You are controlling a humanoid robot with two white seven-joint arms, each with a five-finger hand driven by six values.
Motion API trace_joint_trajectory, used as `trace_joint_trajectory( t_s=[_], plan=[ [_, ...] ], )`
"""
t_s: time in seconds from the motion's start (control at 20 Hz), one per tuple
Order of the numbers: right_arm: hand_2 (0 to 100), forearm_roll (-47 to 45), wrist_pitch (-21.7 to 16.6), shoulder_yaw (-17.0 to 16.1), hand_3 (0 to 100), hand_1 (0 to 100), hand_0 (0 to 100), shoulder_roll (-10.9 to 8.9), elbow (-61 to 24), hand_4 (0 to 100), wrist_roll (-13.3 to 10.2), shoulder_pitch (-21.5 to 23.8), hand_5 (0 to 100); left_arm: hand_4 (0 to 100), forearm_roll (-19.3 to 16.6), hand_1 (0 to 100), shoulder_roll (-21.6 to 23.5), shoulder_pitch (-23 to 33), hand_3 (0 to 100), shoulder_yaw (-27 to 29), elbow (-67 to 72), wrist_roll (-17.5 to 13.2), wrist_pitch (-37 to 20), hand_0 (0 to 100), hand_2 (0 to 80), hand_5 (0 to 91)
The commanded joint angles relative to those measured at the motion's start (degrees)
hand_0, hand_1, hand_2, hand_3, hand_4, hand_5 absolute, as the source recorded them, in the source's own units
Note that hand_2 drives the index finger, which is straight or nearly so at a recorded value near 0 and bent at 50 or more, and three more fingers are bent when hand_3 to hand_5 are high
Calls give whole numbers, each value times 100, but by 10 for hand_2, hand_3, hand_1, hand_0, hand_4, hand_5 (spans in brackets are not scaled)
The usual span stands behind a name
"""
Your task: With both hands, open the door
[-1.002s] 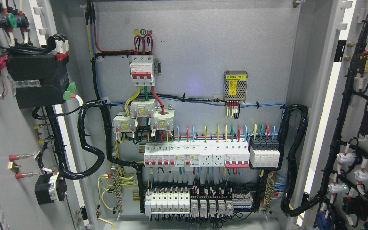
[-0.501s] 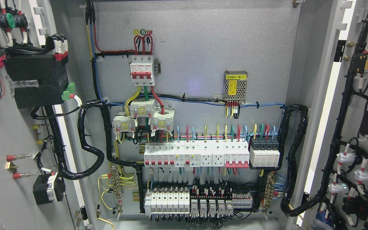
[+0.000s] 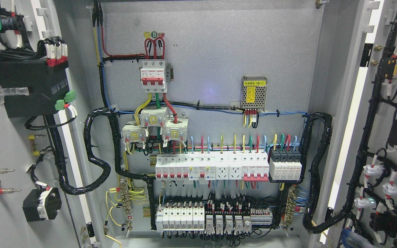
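On either side, open left door (image 3: pixel 9 144) and right door (image 3: pixel 391 103).

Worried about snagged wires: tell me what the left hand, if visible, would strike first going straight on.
Cannot tell: neither hand shows in the head view, so no heading can be read. On that side stands the open left door, carrying a black module and wiring.

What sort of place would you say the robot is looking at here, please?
Most likely the inside of an electrical distribution cabinet, both doors swung open: a three-pole breaker on the back panel, a row of breakers and sockets below it, and black cable looms running to the left door.
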Motion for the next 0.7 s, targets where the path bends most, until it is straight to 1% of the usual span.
trace_joint_trajectory(
  t_s=[0.0, 0.1, 0.4, 0.65],
  plan=[
    [0, -279, 28, -256, 0, 0, 381, 13, 139, 0, 1, 41, 0, 0, 341, 0, 201, 242, 0, 690, 75, 0, -2034, 0, 0, 0],
    [0, -279, 28, -273, 0, 0, 381, 13, 148, 0, 1, 50, 0, 0, 429, 0, 227, 260, 0, 769, 171, 0, -2034, 0, 0, 0],
    [0, -288, 11, -370, 0, 0, 382, 22, 156, 0, 9, 146, 0, 0, 657, 0, 499, 164, 0, 998, 680, 0, -1981, 0, 0, 0],
    [0, -296, -16, -449, 0, 0, 381, 22, 156, 0, 9, 199, 0, 0, 965, 0, 737, 49, 0, 1296, 997, -9, -1964, 0, 0, 0]
  ],
)
